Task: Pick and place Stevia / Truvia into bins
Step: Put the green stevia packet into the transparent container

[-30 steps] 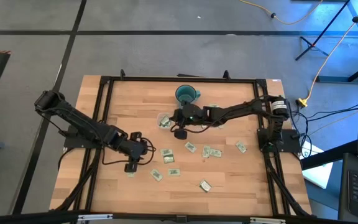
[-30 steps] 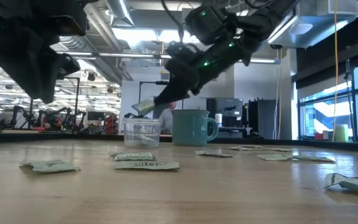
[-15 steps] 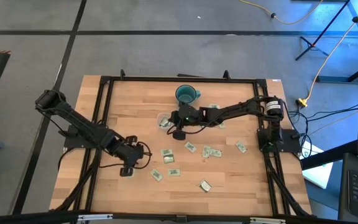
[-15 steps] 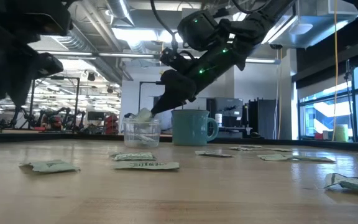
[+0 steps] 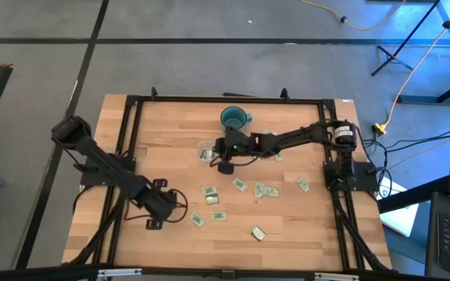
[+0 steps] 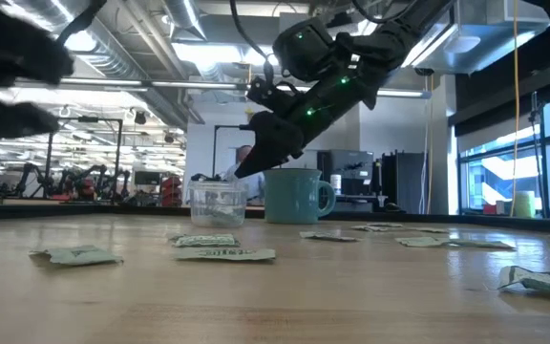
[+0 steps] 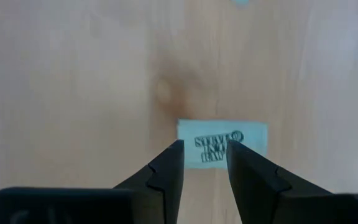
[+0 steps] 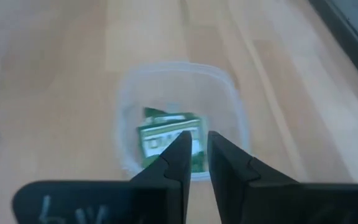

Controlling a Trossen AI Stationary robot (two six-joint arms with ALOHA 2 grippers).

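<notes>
- The table (image 5: pixel 170 125) was of pale wooden planks inside a black metal frame; behind it, in the low view, an open workshop hall with ceiling lights and large windows was seen.
- The right gripper (image 8: pixel 196 163) hung just above the clear bin (image 8: pixel 178 118), its two dark fingers released, with only a narrow gap between them and nothing in it.
- The bin was a small tub of thin transparent plastic with rounded corners; it stood just beside a glossy teal mug (image 6: pixel 297 195).
- Inside the bin lay green-and-white Stevia packets (image 8: pixel 169 139); how many exactly, I could not tell.
- The left gripper (image 7: pixel 204 163) was low over the near left part of the table, its fingers apart and empty, pointing at one flat paper packet (image 7: pixel 222 144) with dark print that lay on the wood.
- About ten more packets (image 5: pixel 266 191) lay scattered flat on the table, most of them between the two arms and toward the right side; some were a little crumpled.
</notes>
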